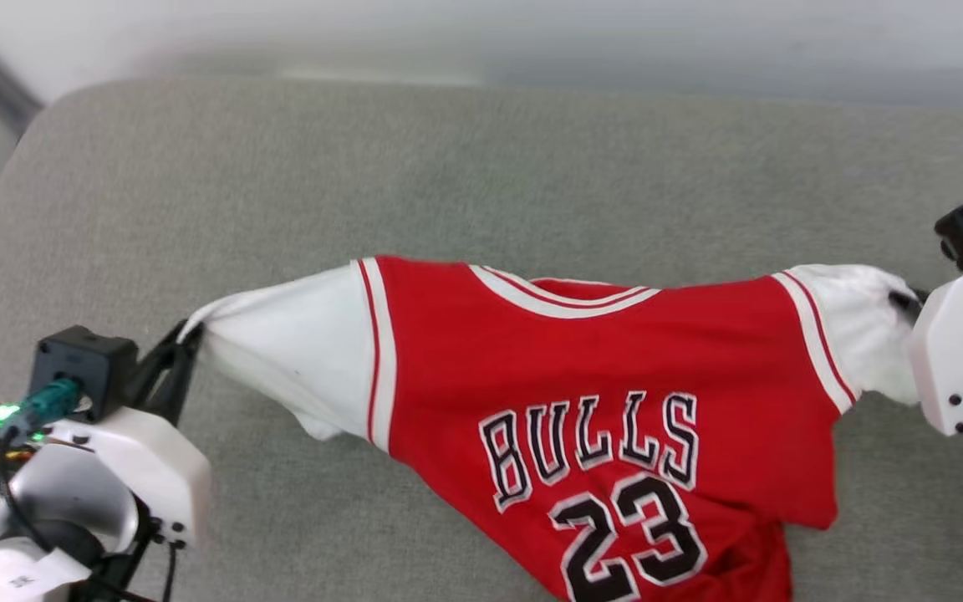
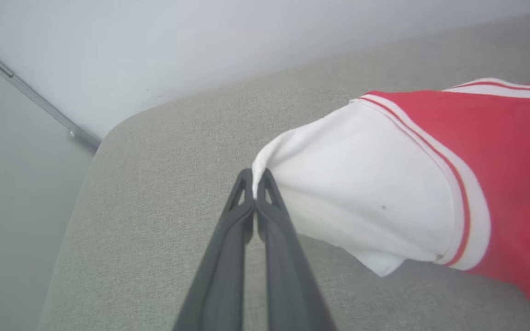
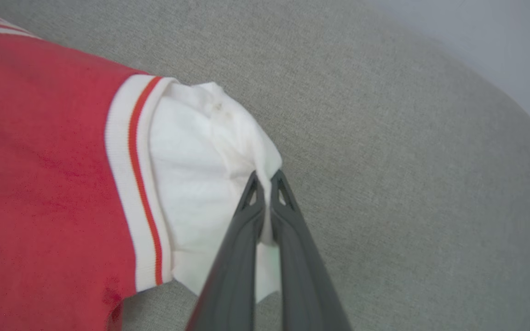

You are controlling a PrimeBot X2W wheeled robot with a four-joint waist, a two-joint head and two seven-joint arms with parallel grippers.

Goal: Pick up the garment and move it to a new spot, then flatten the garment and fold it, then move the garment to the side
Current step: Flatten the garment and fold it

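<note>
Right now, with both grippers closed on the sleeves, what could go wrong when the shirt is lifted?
1. The left gripper pinches only the tip of the white sleeve, so the cloth may slip out under tension.
2. The garment is folded over at its lower right edge, so it might settle creased.

Here's the shirt [image 1: 598,359], lying front side up across the middle of the padded surface [image 1: 448,167], strung out between the two grippers. The left gripper [image 1: 187,333] sits at the shirt's left end, pinched on the tip of the near sleeve [image 1: 298,351]. Over at the right end, the right gripper [image 1: 906,303] is clamped on the other sleeve [image 1: 858,343]. The collar [image 1: 565,297] points to the far side and the lower part runs off the head view's near edge. A wall [image 1: 481,33] stands behind the surface.
</note>
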